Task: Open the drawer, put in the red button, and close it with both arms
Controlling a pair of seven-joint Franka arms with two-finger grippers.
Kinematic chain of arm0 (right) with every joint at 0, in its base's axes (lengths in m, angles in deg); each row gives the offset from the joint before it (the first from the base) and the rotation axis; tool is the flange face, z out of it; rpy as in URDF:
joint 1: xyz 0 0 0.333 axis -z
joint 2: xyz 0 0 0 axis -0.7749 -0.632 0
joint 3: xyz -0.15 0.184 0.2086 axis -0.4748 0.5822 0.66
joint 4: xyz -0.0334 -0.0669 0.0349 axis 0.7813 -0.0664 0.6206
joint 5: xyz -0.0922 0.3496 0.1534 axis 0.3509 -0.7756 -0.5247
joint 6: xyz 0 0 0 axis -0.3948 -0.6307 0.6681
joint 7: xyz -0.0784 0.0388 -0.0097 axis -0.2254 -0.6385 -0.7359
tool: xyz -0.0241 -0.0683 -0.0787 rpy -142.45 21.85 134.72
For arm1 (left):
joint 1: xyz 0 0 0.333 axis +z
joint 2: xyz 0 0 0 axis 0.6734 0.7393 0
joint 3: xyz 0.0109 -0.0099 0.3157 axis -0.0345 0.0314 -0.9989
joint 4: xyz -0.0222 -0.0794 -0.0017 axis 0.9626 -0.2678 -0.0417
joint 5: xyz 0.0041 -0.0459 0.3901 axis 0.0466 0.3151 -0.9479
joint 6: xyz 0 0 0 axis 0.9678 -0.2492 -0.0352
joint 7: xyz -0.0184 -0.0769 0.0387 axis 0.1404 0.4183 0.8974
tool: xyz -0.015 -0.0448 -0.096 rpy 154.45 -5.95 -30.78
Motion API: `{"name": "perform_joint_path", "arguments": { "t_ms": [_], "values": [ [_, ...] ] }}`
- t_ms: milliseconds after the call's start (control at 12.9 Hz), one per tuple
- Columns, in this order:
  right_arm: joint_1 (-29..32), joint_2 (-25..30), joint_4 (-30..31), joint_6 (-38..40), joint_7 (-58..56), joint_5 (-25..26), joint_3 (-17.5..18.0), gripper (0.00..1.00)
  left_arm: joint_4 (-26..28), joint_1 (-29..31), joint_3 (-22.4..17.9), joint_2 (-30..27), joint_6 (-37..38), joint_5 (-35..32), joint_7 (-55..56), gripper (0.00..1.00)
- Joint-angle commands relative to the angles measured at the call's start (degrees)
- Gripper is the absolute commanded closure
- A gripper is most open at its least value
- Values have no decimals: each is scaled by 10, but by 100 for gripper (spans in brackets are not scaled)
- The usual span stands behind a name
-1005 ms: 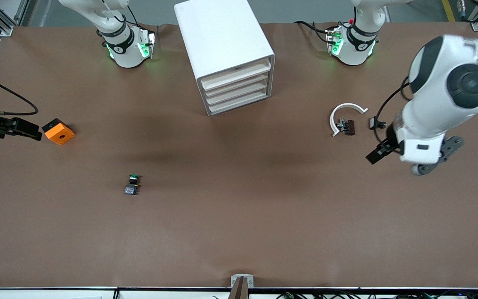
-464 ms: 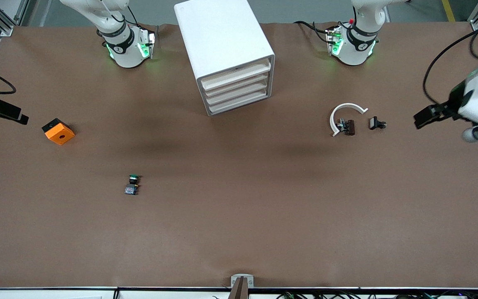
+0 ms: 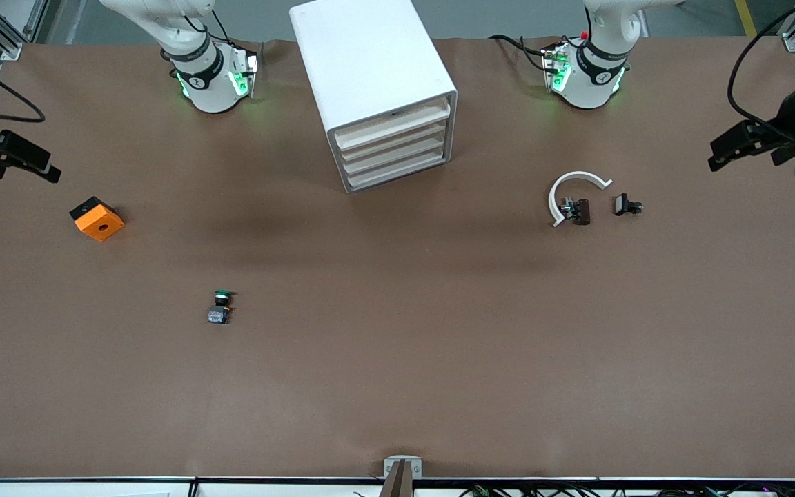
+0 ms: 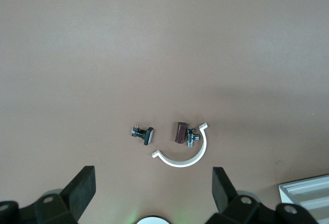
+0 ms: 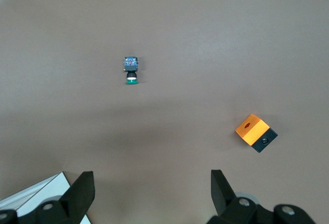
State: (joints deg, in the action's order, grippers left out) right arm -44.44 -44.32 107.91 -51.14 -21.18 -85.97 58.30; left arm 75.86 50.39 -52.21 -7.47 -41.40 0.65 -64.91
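The white cabinet (image 3: 370, 76) stands between the two arm bases, and all four drawers (image 3: 394, 148) in it are shut. No red button shows in any view. A switch with a green cap (image 3: 221, 298) lies on the table, also in the right wrist view (image 5: 131, 72). My right gripper (image 3: 42, 166) is open and empty, up in the air at the right arm's end of the table, near an orange block (image 3: 97, 219). My left gripper (image 3: 722, 155) is open and empty, up in the air at the left arm's end. Both wrist views show their own fingers (image 4: 82, 188) (image 5: 82, 190) wide apart.
A white C-shaped ring (image 3: 573, 190) (image 4: 185, 157), a small brown part (image 3: 581, 211) (image 4: 179, 131) and a small black clip (image 3: 624, 205) (image 4: 144, 134) lie toward the left arm's end. The orange block also shows in the right wrist view (image 5: 254, 131).
The left arm has swung outward toward the table's end. The left gripper left the spot beside the black clip. The right gripper drew away from the orange block. Nothing on the table moved.
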Motion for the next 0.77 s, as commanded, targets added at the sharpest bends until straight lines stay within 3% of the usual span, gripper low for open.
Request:
{"name": "perform_joint_path", "arguments": {
  "t_ms": [0,541,695],
  "values": [
    [0,26,24,-2,-2,-8,1,0,25,-3,-7,-24,-2,9,-7,0],
    [-1,23,22,-7,-5,-4,1,0,20,-1,-6,-20,0,11,-3,0],
    [-11,23,23,-5,-6,26,0,0,18,2,-7,-14,0,11,-10,0]
  ]
}}
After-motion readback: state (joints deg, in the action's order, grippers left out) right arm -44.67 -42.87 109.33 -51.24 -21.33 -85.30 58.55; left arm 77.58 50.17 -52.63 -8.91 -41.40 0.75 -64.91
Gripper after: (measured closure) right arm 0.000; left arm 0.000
